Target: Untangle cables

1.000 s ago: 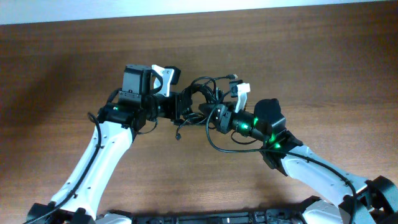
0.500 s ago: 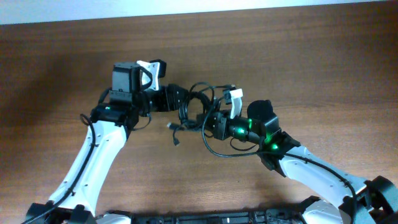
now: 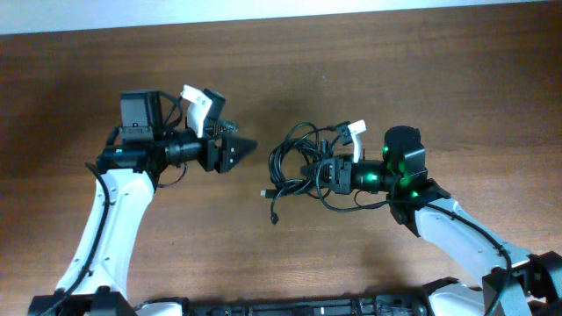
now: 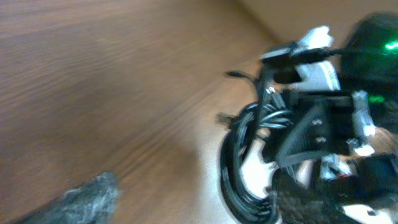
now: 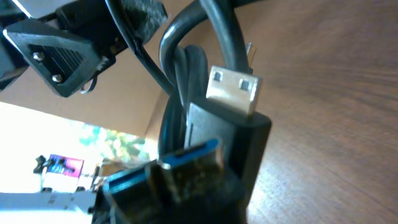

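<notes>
The cables point(image 3: 294, 158) form a black tangle of loops at mid-table, with one loose end point(image 3: 274, 213) trailing toward the front. My right gripper point(image 3: 321, 172) is shut on the tangle's right side. Up close in the right wrist view, a silver USB plug point(image 5: 231, 87) and thick black cords point(image 5: 186, 68) rise from the shut gripper point(image 5: 186, 183). My left gripper point(image 3: 235, 147) stands open to the left of the tangle, apart from it, with nothing between its fingers. The left wrist view shows the cables point(image 4: 245, 155) ahead of the open left gripper point(image 4: 193, 208).
The brown wooden table point(image 3: 439, 88) spreads all round the tangle. The white far edge point(image 3: 281, 13) runs along the top. The right arm's own thick wire point(image 3: 338, 206) loops just in front of its wrist.
My left gripper has opened, let go of the tangle and pulled back to the left. The right gripper has carried the tangle a little to the right.
</notes>
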Motion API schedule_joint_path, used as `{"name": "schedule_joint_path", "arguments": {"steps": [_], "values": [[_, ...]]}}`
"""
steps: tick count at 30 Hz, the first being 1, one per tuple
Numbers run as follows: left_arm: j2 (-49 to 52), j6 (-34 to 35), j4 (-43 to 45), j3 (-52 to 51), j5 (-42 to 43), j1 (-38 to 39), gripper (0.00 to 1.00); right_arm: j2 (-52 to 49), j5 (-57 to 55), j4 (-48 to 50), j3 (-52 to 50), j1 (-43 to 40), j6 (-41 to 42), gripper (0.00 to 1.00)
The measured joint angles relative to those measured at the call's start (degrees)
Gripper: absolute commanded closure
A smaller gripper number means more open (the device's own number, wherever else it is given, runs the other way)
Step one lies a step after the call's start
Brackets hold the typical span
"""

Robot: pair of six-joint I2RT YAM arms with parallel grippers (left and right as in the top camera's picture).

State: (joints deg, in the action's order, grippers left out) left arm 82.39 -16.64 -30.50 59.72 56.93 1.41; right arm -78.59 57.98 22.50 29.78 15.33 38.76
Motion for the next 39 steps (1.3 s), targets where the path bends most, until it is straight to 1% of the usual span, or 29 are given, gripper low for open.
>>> {"name": "schedule_joint_path", "arguments": {"steps": [1, 2, 3, 4, 5, 6, 8, 10, 11, 13, 16, 17, 18, 19, 20, 21, 22, 23, 24, 25, 26, 28, 32, 34, 35, 38, 39], "values": [[0.0, -3.34, -2.23, 0.0, 3.67, -0.31, 0.11, 0.02, 1.9, -0.02, 0.0, 0.02, -0.22, 0.96], [0.02, -5.22, -3.19, 0.09, 4.79, -0.04, 0.13, 0.02, 3.54, -0.04, 0.0, 0.02, -0.55, 0.96], [0.0, -9.62, -7.37, 0.15, 6.19, 0.74, 0.16, 0.02, 5.25, 0.02, -0.02, 0.02, -1.18, 0.96], [0.04, -12.37, -8.81, 0.17, 6.34, 1.73, 0.16, 0.0, 6.93, 0.0, -0.02, 0.02, -1.53, 0.96], [0.04, -14.21, -9.49, 0.17, 6.27, 2.64, 0.2, 0.02, 8.07, 0.0, -0.02, 0.02, -1.81, 0.96], [0.04, -15.87, -9.6, 0.17, 5.84, 3.98, 0.2, 0.02, 9.46, 0.0, 0.0, 0.02, -2.36, 0.96], [0.04, -17.16, -9.75, 0.17, 5.38, 5.6, 0.25, 0.02, 10.58, 0.02, -0.02, 0.02, -2.8, 0.96], [0.04, -18.14, -10.05, 0.17, 5.09, 7.43, 0.44, 0.02, 11.17, 0.02, 0.0, 0.02, -2.99, 0.96], [0.04, -18.58, -10.05, 0.15, 4.61, 8.35, 0.48, 0.02, 11.23, 0.02, -0.02, 0.02, -2.97, 0.96], [0.04, -18.8, -10.19, 0.17, 2.1, 10.56, 0.5, 0.02, 11.41, 0.31, -0.02, 0.02, -3.02, 0.96], [0.04, -19.15, -10.49, 0.15, -1.03, 12.66, 0.64, 0.02, 11.8, 1.31, 0.0, 0.02, -3.02, 0.96], [0.04, -19.21, -10.49, 0.17, -1.51, 12.96, 0.73, 0.02, 11.96, 1.33, 0.0, 0.02, -2.97, 0.96], [0.04, -19.23, -10.43, 0.15, -2.01, 13.27, 0.9, 0.02, 12.41, 1.33, 0.0, 0.02, -2.99, 0.96], [0.04, -19.1, -10.45, 0.17, -2.43, 13.31, 1.0, 0.02, 12.9, 1.38, 0.0, 0.02, -3.08, 0.95], [0.04, -18.78, -10.4, 0.15, -2.97, 13.29, 1.0, 0.02, 13.38, 1.57, 0.0, 0.02, -3.5, 0.94], [0.07, -18.56, -10.45, 0.17, -3.21, 13.27, 1.0, 0.02, 13.46, 1.64, 0.0, 0.02, -3.69, 0.87], [0.07, -18.27, -10.45, 0.17, -3.41, 13.27, 1.0, 0.02, 13.44, 1.62, -0.02, 0.02, -3.91, 0.69], [0.07, -18.25, -10.4, 0.17, -3.61, 13.27, 1.0, 0.02, 13.09, 1.51, 0.0, 0.09, -4.22, 0.57], [0.07, -18.27, -10.32, 0.17, -4.04, 13.27, 1.0, 0.02, 12.33, 1.49, 0.0, 0.13, -4.04, 0.33], [0.07, -18.21, -9.99, 0.17, -6.14, 13.46, 1.0, 0.04, 10.67, 1.73, 0.0, 0.13, -4.04, 0.11], [0.11, -16.57, -9.68, 0.15, -8.52, 13.49, 1.0, 0.11, 7.69, 1.14, 0.02, 0.11, -3.78, 0.01], [0.11, -9.99, -6.78, 0.15, -17.18, 13.49, 1.0, 0.24, 3.54, -0.79, 0.11, 0.13, -3.8, 0.01], [0.13, 5.25, -3.21, 0.15, -28.24, 13.46, 1.0, 0.26, -4.31, -7.08, 0.17, 0.13, -2.69, 0.0], [0.13, 12.83, -2.08, 0.15, -31.04, 13.46, 1.0, 0.26, -6.32, -8.0, 0.17, 1.07, -1.55, 0.05], [0.13, 15.28, -1.92, 0.15, -31.71, 13.46, 1.0, 0.26, -6.84, -8.02, 0.17, 2.27, -1.27, 0.08], [0.13, 20.39, -1.75, 0.15, -32.44, 13.49, 1.0, 0.26, -11.04, -7.98, 0.17, 8.98, -1.03, 0.19], [0.13, 22.18, -1.75, 0.15, -32.59, 13.49, 1.0, 0.26, -13.22, -7.98, 0.17, 11.21, -0.98, 0.2]]}}
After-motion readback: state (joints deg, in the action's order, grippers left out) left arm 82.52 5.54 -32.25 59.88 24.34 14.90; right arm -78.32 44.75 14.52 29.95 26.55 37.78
